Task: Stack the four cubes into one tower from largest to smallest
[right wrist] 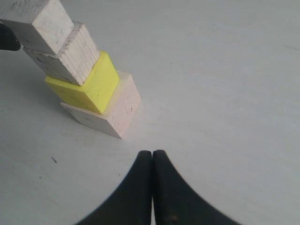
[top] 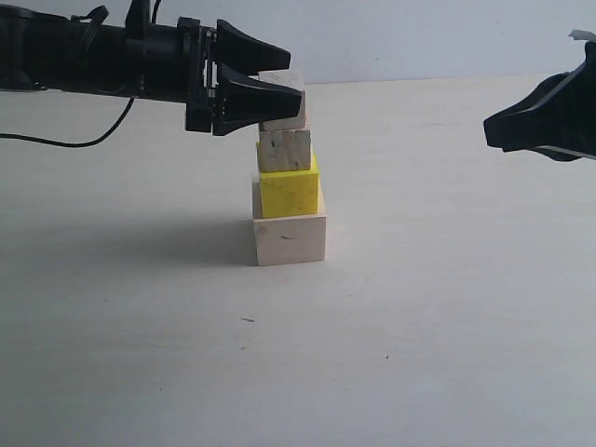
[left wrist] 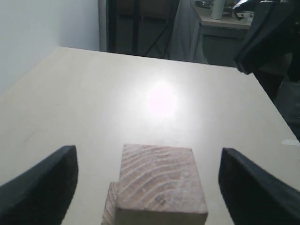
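Finishing last step: left grpr (top: 294, 75) spread clear of top cube (left wrist: 159, 176), seemingly seated on tower (top: 290, 191); right grpr (right wrist: 152, 187) clenched. Next I back out straight.

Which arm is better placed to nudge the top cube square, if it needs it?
Left. The left arm's fingers stand open on either side of the top cube, with gaps showing. The right arm's fingers are shut together, off to the side of the tower.
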`<state>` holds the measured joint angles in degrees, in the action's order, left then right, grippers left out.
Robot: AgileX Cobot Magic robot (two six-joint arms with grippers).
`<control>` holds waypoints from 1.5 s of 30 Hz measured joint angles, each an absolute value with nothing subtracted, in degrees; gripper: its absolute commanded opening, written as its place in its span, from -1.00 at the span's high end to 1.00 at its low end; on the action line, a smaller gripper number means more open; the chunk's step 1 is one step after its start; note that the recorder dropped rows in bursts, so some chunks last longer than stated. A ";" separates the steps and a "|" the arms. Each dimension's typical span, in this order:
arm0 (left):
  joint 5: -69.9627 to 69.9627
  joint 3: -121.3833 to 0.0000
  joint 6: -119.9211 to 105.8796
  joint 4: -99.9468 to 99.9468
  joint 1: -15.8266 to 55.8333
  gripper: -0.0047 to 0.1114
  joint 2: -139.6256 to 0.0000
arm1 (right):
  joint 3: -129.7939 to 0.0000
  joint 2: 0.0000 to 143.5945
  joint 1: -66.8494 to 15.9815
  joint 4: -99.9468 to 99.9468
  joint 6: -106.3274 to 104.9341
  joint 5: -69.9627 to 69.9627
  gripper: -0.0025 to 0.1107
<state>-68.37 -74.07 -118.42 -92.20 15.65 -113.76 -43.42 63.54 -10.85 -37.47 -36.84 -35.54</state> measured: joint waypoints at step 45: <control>-23.44 -53.57 -94.00 -91.32 4.02 0.92 -63.61 | -56.88 63.21 -10.85 -38.81 -36.84 -30.39 0.96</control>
